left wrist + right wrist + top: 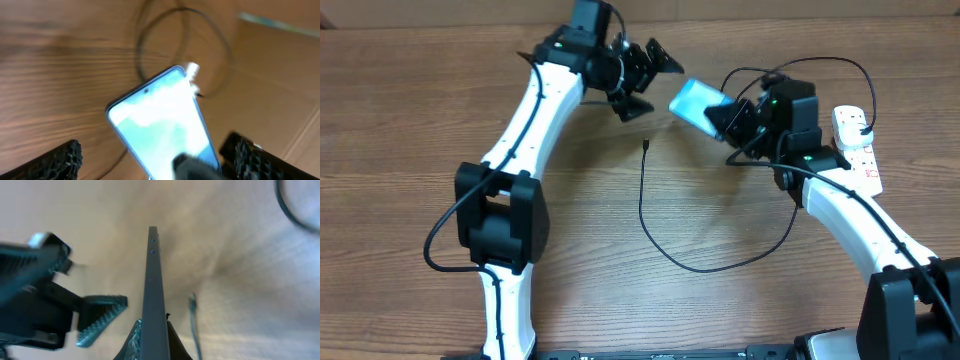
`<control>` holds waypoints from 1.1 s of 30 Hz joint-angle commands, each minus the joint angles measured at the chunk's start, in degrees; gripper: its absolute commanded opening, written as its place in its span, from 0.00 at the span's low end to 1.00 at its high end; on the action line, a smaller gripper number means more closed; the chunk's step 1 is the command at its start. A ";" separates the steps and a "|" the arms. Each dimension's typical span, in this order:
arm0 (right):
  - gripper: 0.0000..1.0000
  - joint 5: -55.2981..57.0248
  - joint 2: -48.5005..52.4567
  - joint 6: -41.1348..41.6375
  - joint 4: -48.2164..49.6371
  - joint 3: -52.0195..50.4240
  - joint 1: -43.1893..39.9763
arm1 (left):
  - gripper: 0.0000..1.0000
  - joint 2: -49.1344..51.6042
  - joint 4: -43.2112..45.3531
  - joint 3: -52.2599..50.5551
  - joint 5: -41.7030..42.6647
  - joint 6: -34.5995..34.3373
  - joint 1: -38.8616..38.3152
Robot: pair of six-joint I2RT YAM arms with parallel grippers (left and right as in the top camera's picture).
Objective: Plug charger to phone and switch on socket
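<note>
- Left arm [535, 110]: comes up from the near-left side of the worktop [400, 120], elbow low, forearm slanting up toward the middle of the far edge, wrist turned to the right.
- Left end effector [650, 85]: jaws wide apart, holding nothing. It faces the phone's free end with a gap between them. In the left wrist view both fingers [65, 160] sit at the bottom corners, with the screen between and beyond them.
- Right arm [850, 215]: rises from the near-right corner, forearm angled toward the far-middle, wrist pointing left.
- Right end effector [730, 118]: clamped on the phone [698, 103] at its right end. The right wrist view shows the phone edge-on, pinched between the pads.
- Phone: off the worktop, in the air near the middle of the far edge, tilted, lit screen toward the left end effector.
- Charger [710, 268]: lies looped on the worktop. Its tip [648, 145] is free, lying below the gap between the two end effectors, touching neither. The other end runs to the socket.
- Socket [855, 145]: flat on the worktop by the right edge, toward the far corner, just beside the right wrist.
- Switch state: cannot tell.
</note>
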 commanded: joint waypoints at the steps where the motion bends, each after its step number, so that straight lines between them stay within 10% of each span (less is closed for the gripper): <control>1: 0.04 -0.83 -1.66 5.44 5.90 1.42 -0.24 | 1.00 -0.35 3.17 0.55 13.14 4.61 1.90; 21: 0.04 6.51 -2.08 30.75 23.23 1.49 2.25 | 0.95 -0.35 19.85 0.55 16.87 -2.12 0.44; 33: 0.04 7.93 -2.10 36.17 23.21 1.49 4.61 | 0.60 -0.35 23.96 0.55 11.39 -4.07 -2.89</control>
